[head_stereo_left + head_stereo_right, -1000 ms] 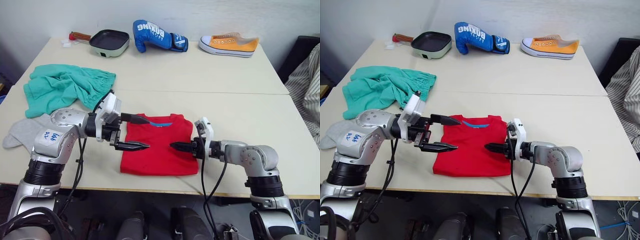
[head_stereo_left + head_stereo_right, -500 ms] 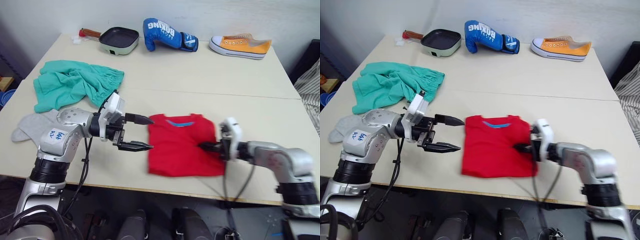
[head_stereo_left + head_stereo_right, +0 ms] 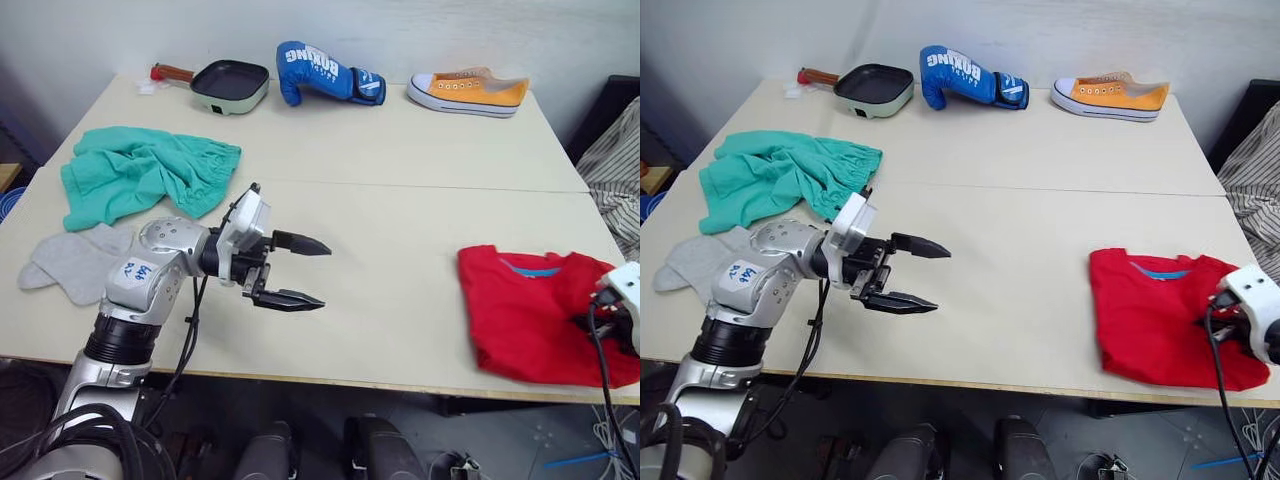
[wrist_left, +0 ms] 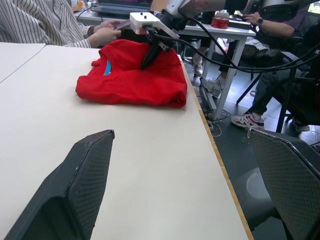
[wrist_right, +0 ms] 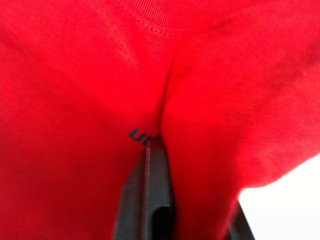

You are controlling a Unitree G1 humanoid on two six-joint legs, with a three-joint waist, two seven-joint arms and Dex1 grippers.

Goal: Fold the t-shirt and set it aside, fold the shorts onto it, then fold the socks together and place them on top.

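Two pale beige tables [image 3: 420, 150] stand pushed together edge to edge, their seam running across the width of the scene; the far table meets a plain white wall [image 3: 100, 30]. Along that far edge rest a small dark pan with a light green body [image 3: 230, 85], a blue boxing glove [image 3: 320, 72] and an orange canvas shoe with a white sole [image 3: 468, 91]. At the right margin, a person's striped sleeve [image 3: 615, 150]. In the left wrist view: a white side table [image 4: 227, 32] with slim legs, seated people behind it, grey floor [image 4: 240, 145], even light.
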